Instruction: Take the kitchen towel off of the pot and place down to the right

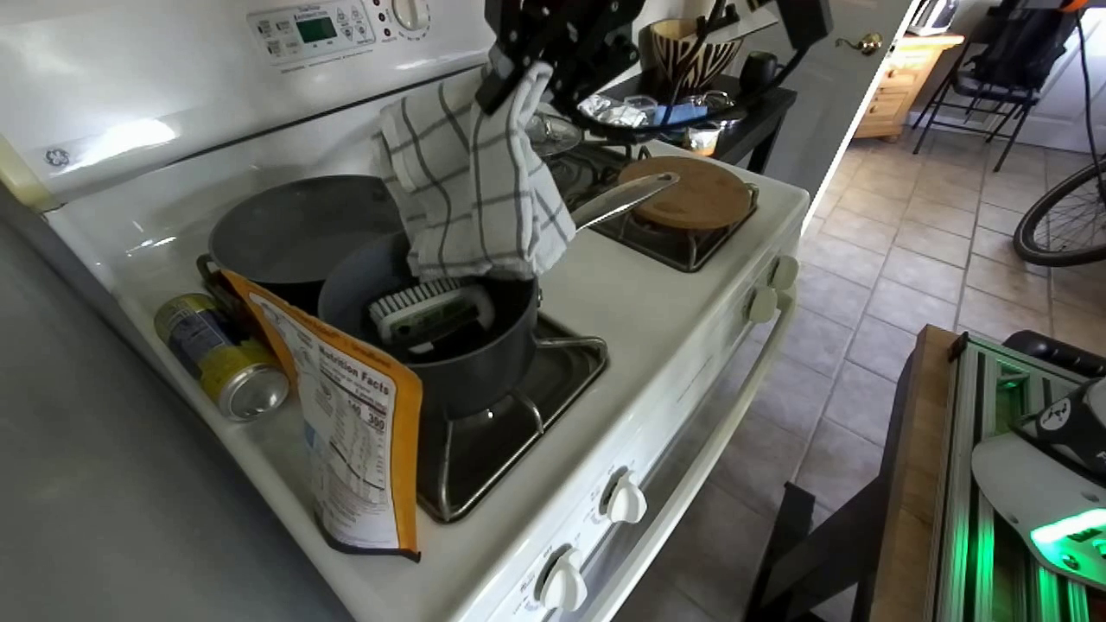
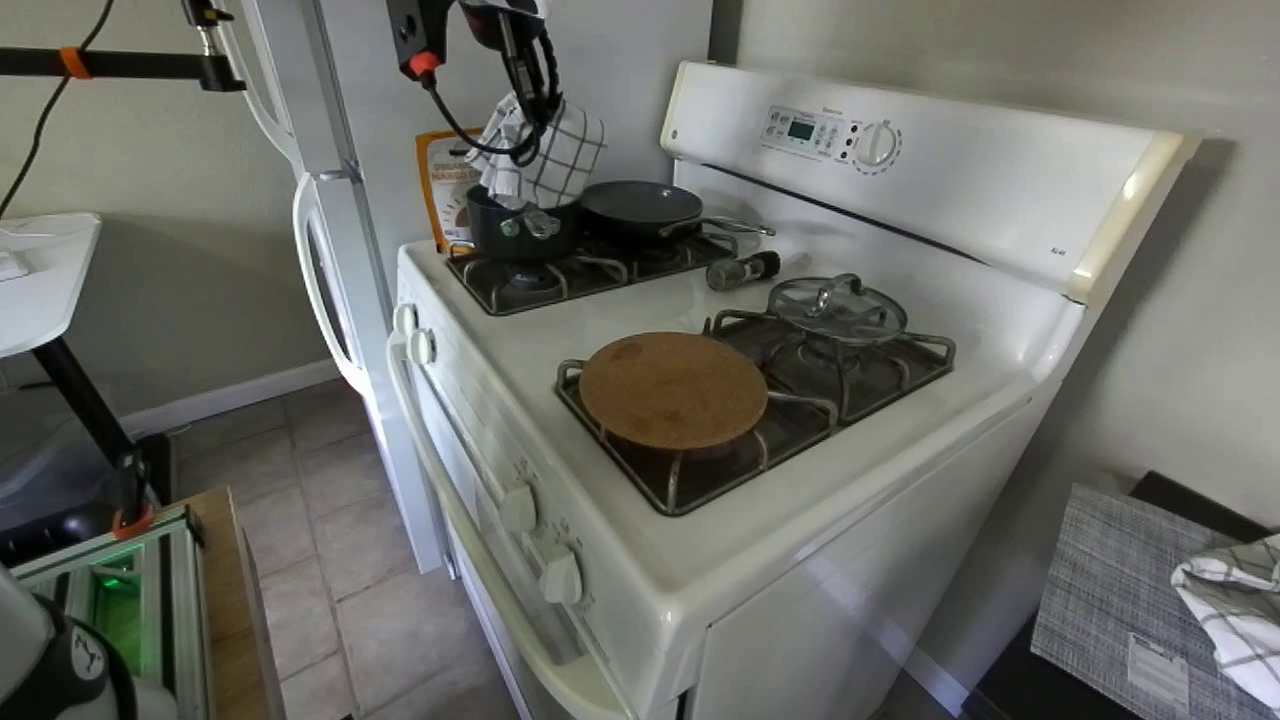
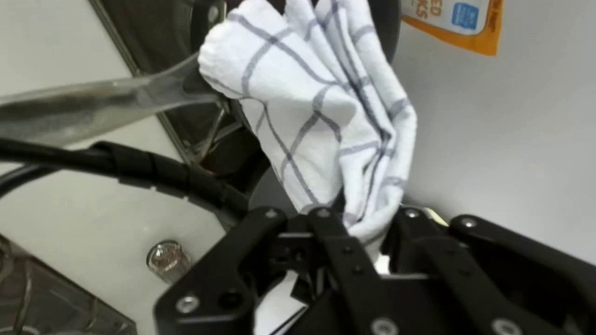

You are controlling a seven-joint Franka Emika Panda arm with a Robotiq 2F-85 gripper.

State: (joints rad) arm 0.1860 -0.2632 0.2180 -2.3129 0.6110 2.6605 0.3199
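Note:
The kitchen towel (image 1: 475, 181) is white with grey checked lines. It hangs bunched from my gripper (image 1: 510, 82) over the dark grey pot (image 1: 484, 376) in both exterior views (image 2: 560, 150). Its lower edge covers part of the pot's rim; I cannot tell whether it touches. In the wrist view, the towel (image 3: 307, 111) runs up between the fingers of my gripper (image 3: 365, 228), which is shut on it. The fingertips are partly hidden by cloth and links. A white-bristled brush (image 1: 432, 313) lies inside the pot (image 2: 515, 228). The pot's metal handle (image 1: 626, 200) points toward the round board.
A frying pan (image 1: 294, 225) stands behind the pot. An orange bag (image 1: 363, 432) and a can (image 1: 220, 358) are beside them. A round brown board (image 2: 675, 390), a glass lid (image 2: 838, 310) and a small bottle (image 2: 740, 271) are on the stove. Another checked cloth (image 2: 1240, 620) lies off the stove.

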